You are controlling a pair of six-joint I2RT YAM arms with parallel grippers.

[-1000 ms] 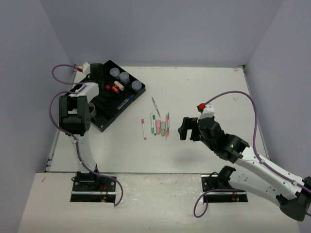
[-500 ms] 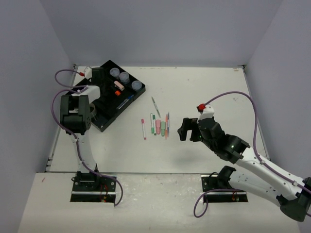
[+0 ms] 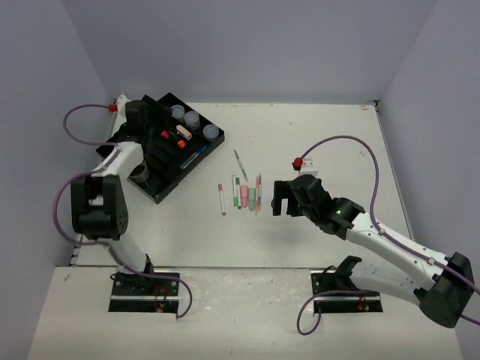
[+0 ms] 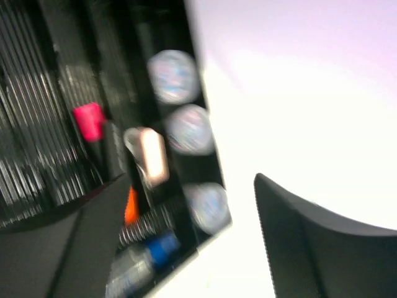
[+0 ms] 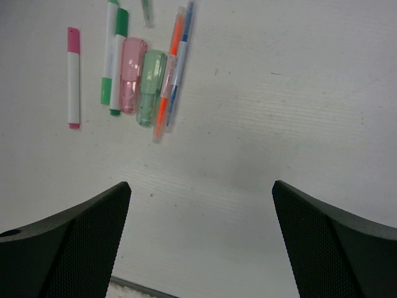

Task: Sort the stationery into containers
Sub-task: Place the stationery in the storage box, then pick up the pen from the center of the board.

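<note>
Large flat black plastic tray (image 3: 171,185) with long narrow compartments sits far-left on the white worktop (image 3: 315,135), turned at an angle. Three small round greyish jars (image 4: 189,129) stand in a row along the tray's right-hand edge. Beside them in the tray: a stubby red marker (image 4: 90,121), a tiny pink-white stapler-like piece (image 4: 149,155), a short orange marker (image 4: 130,205) and a blue pen (image 4: 161,248). The left wrist view is blurred.

Left gripper (image 4: 191,180) hangs over the tray, jaws spread wide, holding nothing.

Mid-worktop, a loose cluster lies roughly parallel:
- pink-and-white pen (image 5: 73,77), apart on the left
- two green-and-white pens (image 5: 113,59), side by side
- translucent pink stubby marker (image 5: 131,74), touching a translucent green stubby marker (image 5: 151,87)
- thin orange pen (image 5: 169,87) against a thin blue pen (image 5: 183,49)

A thin green pen (image 3: 240,165) lies just beyond them, tilted.

Right gripper (image 5: 201,183) is just right of the cluster, jaws fully apart and empty.
</note>
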